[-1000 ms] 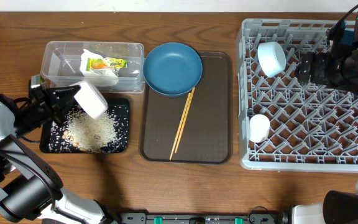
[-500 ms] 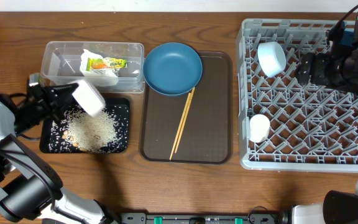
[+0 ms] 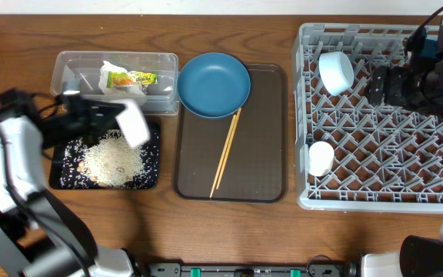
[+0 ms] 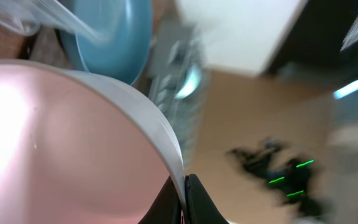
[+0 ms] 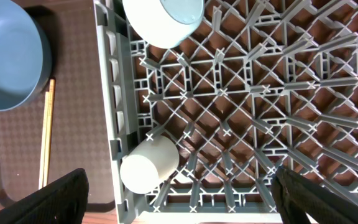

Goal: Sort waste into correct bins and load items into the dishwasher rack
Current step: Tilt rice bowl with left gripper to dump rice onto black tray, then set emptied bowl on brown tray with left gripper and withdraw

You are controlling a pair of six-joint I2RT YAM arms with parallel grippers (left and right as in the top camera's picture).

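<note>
My left gripper (image 3: pixel 118 119) is shut on the rim of the white bowl (image 3: pixel 134 125) and holds it tilted over the upper right of the black tub (image 3: pixel 58 175), which holds rice scraps (image 3: pixel 112 159). In the left wrist view the fingers (image 4: pixel 185 200) pinch the bowl's rim (image 4: pixel 73 143). The clear tub (image 3: pixel 71 65) holds tissue (image 3: pixel 114 91) and the snack wrapper (image 3: pixel 129 78). The dark blue plate (image 3: pixel 214 85) and chopsticks (image 3: pixel 226 151) lie on the brown tray. The grey rack (image 3: pixel 375 146) holds the light blue bowl (image 3: pixel 335 71) and white cup (image 3: pixel 321 158). My right gripper (image 3: pixel 381 85) hovers open over the rack (image 5: pixel 241 112).
The dark brown flat tray (image 3: pixel 260 146) sits between the tubs and the rack. The right wrist view shows the light blue bowl (image 5: pixel 163 18), the cup (image 5: pixel 149 165), the plate (image 5: pixel 8 62) and chopsticks (image 5: pixel 45 134). The plate also shows in the left wrist view (image 4: pixel 117 37).
My left gripper has carried the white bowl to the right over the black tub. The right arm has not moved.
</note>
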